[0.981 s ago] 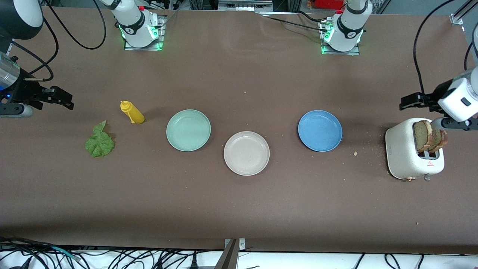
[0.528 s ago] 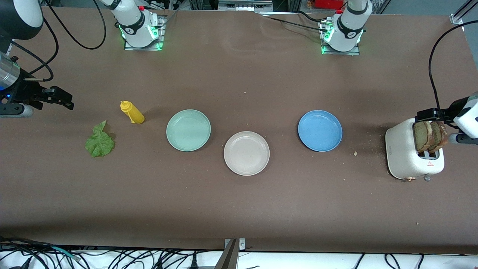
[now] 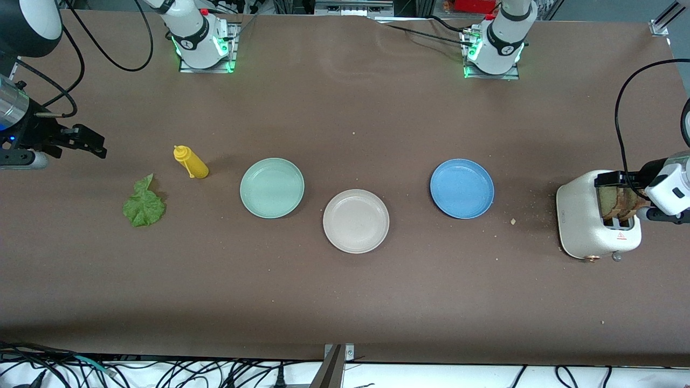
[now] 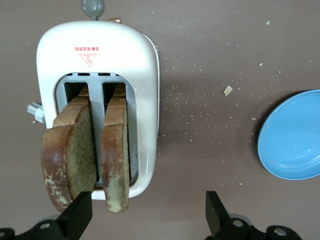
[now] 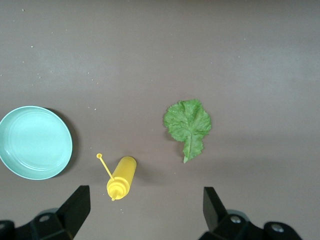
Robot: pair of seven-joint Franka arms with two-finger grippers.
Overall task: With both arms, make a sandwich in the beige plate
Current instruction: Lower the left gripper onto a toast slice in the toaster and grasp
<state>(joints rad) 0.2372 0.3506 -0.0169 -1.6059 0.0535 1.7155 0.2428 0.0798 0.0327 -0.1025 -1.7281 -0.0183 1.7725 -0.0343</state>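
Crumbs (image 4: 228, 90) are scattered on the brown table (image 3: 345, 302) between the white toaster (image 3: 585, 226) and the blue plate (image 3: 462, 188); a mint-green plate (image 3: 272, 187) and a yellow squeeze bottle (image 3: 191, 161), lying on its side, are set toward the right arm's end. The toaster is seen between the left tool and the surface below it. The left gripper (image 3: 620, 181) is held over the toaster with its jaws spread wide; in the left wrist view the two fingers (image 4: 77, 215) are seen well apart, one at the outer face of the slices, the other clear of the toaster body, and nothing is grasped. Two bread slices (image 4: 90, 150) stand upright in the toaster's slots directly beneath it: speckled brown crumb, darker reddish crust. The right gripper (image 3: 89, 143) waits in the air at the right arm's end of the table, likewise spread wide and empty; below its fingers (image 5: 75, 210) the bottle, the mint-green plate and the lettuce leaf (image 5: 188, 125) are seen. The leaf, crinkled and green, lies flat on the table just beside the bottle. The beige plate (image 3: 356, 221), round, shallow and bare, is placed between the mint-green and blue plates, nearer to the front camera than both, well apart from both grippers.
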